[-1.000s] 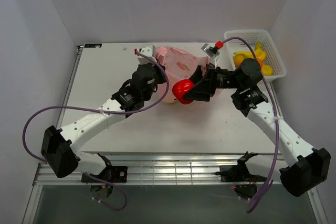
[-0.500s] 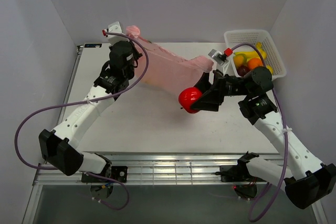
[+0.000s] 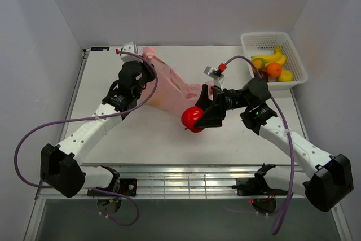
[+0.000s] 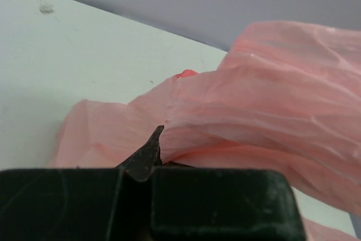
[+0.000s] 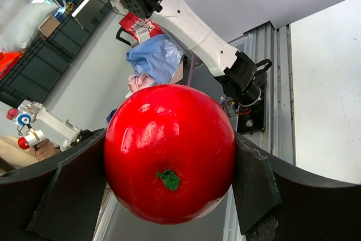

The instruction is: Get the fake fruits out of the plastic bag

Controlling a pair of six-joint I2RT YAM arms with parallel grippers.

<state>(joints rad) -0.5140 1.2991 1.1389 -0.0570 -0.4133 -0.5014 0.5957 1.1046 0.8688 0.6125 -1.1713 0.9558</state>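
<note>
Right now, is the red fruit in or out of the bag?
Out: red fruit sits bare between the right fingers, outside the bag.

One pink plastic bag (image 3: 169, 82), one red fruit (image 3: 193, 118), one white basket (image 3: 265, 35). The basket's got one orange (image 3: 274, 69), yellow fruit (image 3: 286, 75), one dark fruit, one banana bunch (image 3: 271, 58). Two arms: left arm (image 3: 90, 131), right arm (image 3: 293, 142).

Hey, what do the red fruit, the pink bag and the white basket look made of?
Red fruit: likely hard plastic, glossy with sharp highlights. Pink bag: thin plastic film, translucent, finely crinkled. White basket: probably moulded plastic, matte lattice walls.
</note>
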